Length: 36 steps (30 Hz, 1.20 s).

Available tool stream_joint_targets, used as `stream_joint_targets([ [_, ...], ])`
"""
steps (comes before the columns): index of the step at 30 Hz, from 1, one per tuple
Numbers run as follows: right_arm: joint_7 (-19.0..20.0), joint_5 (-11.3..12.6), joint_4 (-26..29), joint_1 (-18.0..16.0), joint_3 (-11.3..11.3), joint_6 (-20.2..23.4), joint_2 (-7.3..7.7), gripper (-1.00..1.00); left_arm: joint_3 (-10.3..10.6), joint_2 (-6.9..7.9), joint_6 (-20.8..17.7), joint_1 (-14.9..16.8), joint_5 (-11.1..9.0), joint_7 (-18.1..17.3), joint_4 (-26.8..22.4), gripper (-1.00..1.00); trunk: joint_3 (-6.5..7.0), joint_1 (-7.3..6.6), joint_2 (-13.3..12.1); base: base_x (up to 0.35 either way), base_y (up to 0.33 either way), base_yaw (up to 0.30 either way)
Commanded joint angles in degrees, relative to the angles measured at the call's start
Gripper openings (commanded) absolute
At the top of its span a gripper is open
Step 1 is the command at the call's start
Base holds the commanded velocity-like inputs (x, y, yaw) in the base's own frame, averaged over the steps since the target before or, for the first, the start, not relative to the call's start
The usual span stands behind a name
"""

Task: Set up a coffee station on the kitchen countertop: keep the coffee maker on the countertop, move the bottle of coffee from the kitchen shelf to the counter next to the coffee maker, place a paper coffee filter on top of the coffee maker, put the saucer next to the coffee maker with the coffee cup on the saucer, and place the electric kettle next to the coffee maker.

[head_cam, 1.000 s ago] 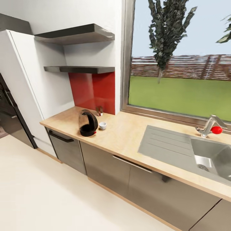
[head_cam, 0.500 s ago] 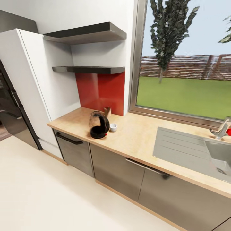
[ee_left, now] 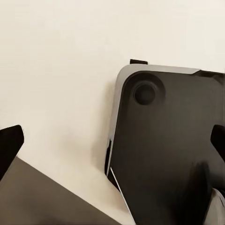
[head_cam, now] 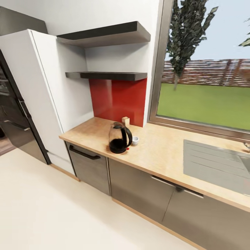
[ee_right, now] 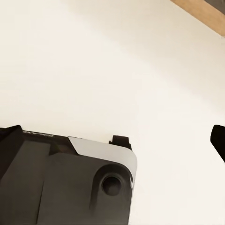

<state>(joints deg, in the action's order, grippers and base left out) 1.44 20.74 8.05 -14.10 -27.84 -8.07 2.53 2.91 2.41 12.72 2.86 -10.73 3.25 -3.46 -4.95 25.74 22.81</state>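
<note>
Pale wooden worktop (head_cam: pixel 163 152): black-handled glass electric kettle (head_cam: pixel 119 139) near its left end; small white coffee cup (head_cam: pixel 135 140) just beside, at the kettle's 3 o'clock; small tan box (head_cam: pixel 125 121) at 12 o'clock against red backsplash (head_cam: pixel 118 99). Two dark wall shelves (head_cam: pixel 107 74) above. Both pincers' tips spread wide, holding nothing.

Black base (ee_left: pixel 168 154) with rounded silver-edged corners.

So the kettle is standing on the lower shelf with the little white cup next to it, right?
Not quite. The head view shows the kettle standing on the countertop, below the lower shelf. The little white cup is indeed next to it.
</note>
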Motion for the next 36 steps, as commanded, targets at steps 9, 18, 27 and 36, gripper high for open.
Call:
stream_joint_targets([
  [9, 0.2, 0.7, 0.0, -0.1, -0.3, -0.3, 0.02, 1.00, 0.4, -0.04, 0.1, 0.0, -0.4, 0.1, 0.0, 1.00, -0.09, 0.05, 0.1, 0.147, 0.323, -0.035],
  [18, 0.1, 0.8, 0.0, -0.1, -0.3, -0.3, 0.02, 1.00, 0.4, -0.04, 0.1, 0.0, -0.4, 0.1, 0.0, 1.00, 0.15, 0.05, 0.1, 0.136, 0.187, -0.268],
  [27, -0.1, 0.7, 3.9, -0.1, -0.2, -0.4, -0.42, 1.00, 0.4, 0.15, 0.1, 0.0, -0.4, 0.2, 0.1, 1.00, 0.28, 0.05, 0.1, 0.012, 0.012, -0.124],
  [36, -0.1, 0.3, 26.3, -0.2, -0.3, -0.4, -1.60, 1.00, 0.6, 0.64, 0.1, 0.0, -0.4, 0.2, 0.2, 1.00, 0.28, 0.05, 0.1, 0.000, 0.000, -0.005],
])
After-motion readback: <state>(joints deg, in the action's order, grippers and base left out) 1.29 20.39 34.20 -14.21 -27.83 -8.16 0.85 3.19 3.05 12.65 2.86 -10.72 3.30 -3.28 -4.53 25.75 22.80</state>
